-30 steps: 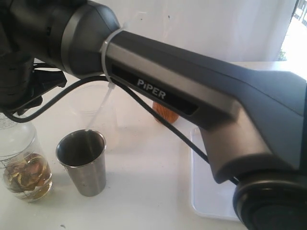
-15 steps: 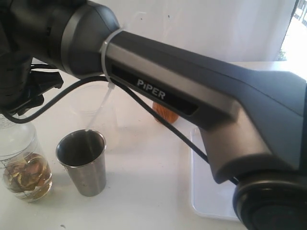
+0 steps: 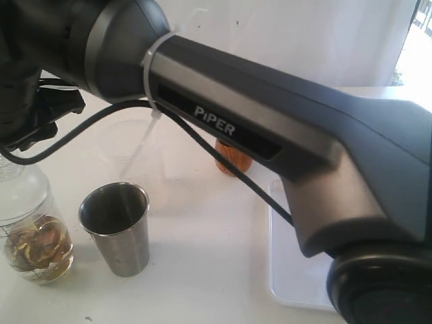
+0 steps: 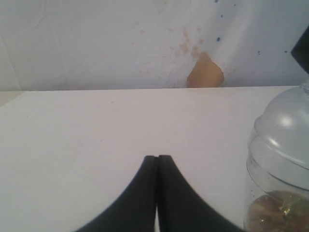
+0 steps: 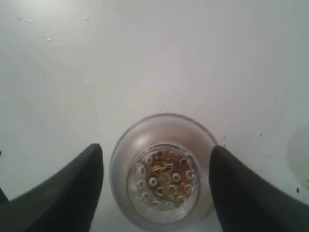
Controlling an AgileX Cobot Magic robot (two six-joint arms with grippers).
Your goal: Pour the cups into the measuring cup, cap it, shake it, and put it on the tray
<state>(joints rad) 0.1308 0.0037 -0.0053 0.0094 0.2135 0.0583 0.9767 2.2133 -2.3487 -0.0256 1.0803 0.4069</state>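
Note:
The clear measuring cup (image 3: 32, 233) stands at the far left with amber liquid and brown pieces in its bottom. A domed, perforated cap (image 5: 163, 176) sits on it. My right gripper (image 5: 157, 150) hangs open directly above that cap, one finger on each side with a gap to both. In the exterior view its arm crosses the whole scene and the gripper (image 3: 30, 111) is a dark mass over the cup. The steel tumbler (image 3: 116, 226) stands beside the measuring cup. The brown wooden cup (image 3: 233, 160) peeks out behind the arm. My left gripper (image 4: 157, 157) is shut and empty, well above the table beside the capped measuring cup (image 4: 280, 169).
A frosted unmarked plastic cup (image 3: 131, 152) stands behind the tumbler. The white tray (image 3: 290, 270) lies at the lower right, partly under the arm. A black cable (image 3: 223, 165) hangs below the arm. A white backdrop with a brown patch (image 4: 205, 72) closes the far side.
The right arm's wrist end has risen slightly, and more of the measuring cup's upper part now shows beneath the gripper. Cups and tray have not moved.

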